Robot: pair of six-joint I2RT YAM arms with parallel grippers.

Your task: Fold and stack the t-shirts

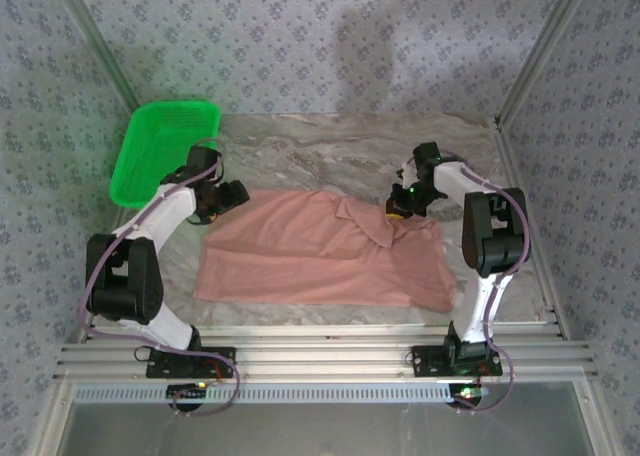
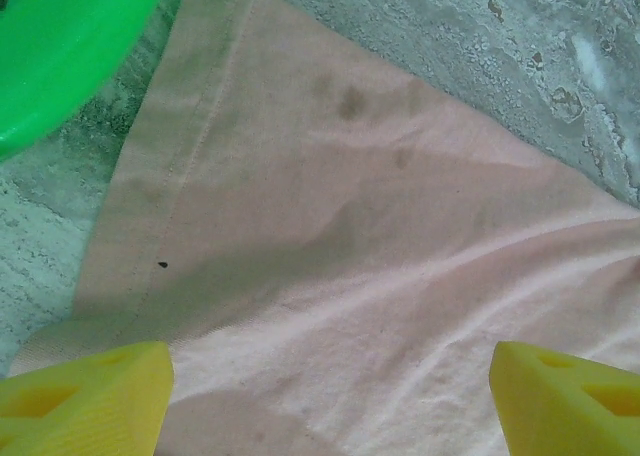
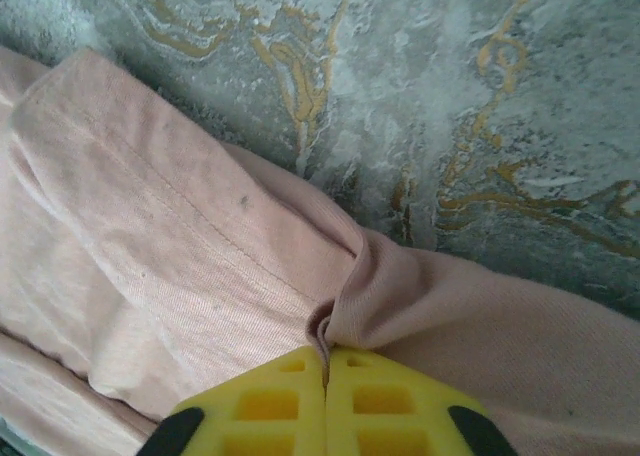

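Note:
A salmon-pink t-shirt lies spread across the marble table, rumpled at its right end. My right gripper is at the shirt's far right edge, shut on a pinched fold of the t-shirt that sticks out between its yellow fingers. My left gripper hovers over the shirt's far left corner. It is open, with its yellow fingertips wide apart above the flat cloth and nothing between them. The hemmed edge runs along the left of that view.
A green plastic basket stands at the table's back left corner, its rim close to the shirt's corner. Bare marble table lies behind the shirt. Metal frame posts rise at both back corners.

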